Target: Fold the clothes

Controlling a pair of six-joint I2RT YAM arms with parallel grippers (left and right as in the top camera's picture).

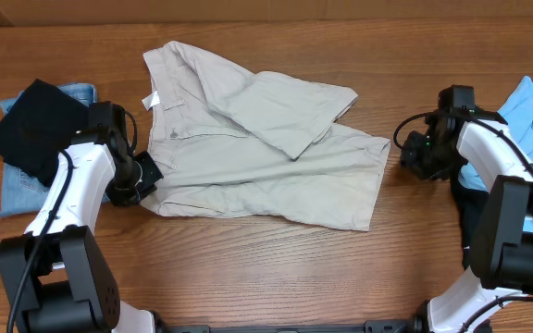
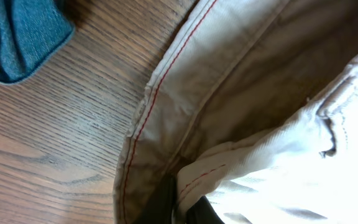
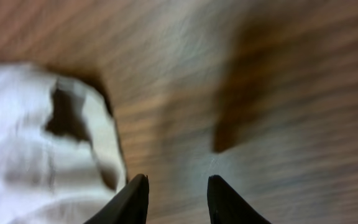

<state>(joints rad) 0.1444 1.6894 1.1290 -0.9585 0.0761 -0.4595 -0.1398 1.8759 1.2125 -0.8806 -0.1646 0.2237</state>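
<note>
Beige shorts (image 1: 257, 148) spread mid table (image 1: 276, 277), one leg flopped across the other. Soft, light twill: limp, bound to sag and drag, not slippery. Best holds: stiff waistband, stitched hems. Left gripper (image 1: 144, 178) pinching waistband corner, cloth between fingers (image 2: 161, 205). Right gripper (image 3: 178, 186) spread, empty, over bare wood just beside hem; view blurred. No containers in sight.

You're at a robot lab bench: a white left arm (image 1: 68, 190) and right arm (image 1: 505, 157) flank a wood-grain desk (image 1: 248, 277) spread with clothes (image 1: 266, 157).
</note>
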